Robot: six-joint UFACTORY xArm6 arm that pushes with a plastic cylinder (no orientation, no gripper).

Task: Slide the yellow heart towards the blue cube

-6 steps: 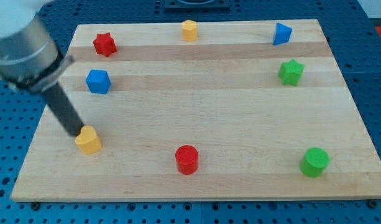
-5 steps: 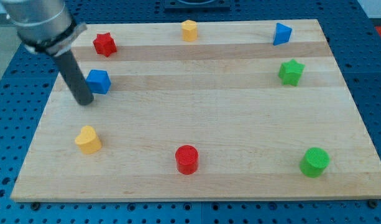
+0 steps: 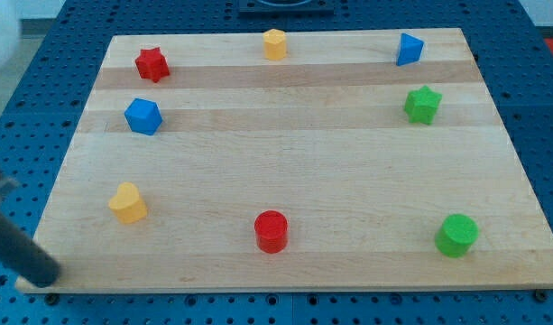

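Note:
The yellow heart (image 3: 127, 202) lies near the board's left edge, low in the view. The blue cube (image 3: 142, 116) sits above it, toward the view's top left. The dark rod enters at the view's bottom left, and my tip (image 3: 47, 278) rests at the board's bottom-left corner, well to the left of and below the yellow heart, touching no block.
A red star (image 3: 152, 64), a yellow hexagonal block (image 3: 274, 43) and a blue triangular block (image 3: 408, 49) line the top edge of the wooden board (image 3: 303, 144). A green star (image 3: 422, 104) is at right. A red cylinder (image 3: 271, 231) and a green cylinder (image 3: 456, 235) are near the bottom.
My tip went from beside the yellow heart up to the blue cube's left, then swung down to the bottom-left corner. No block has moved.

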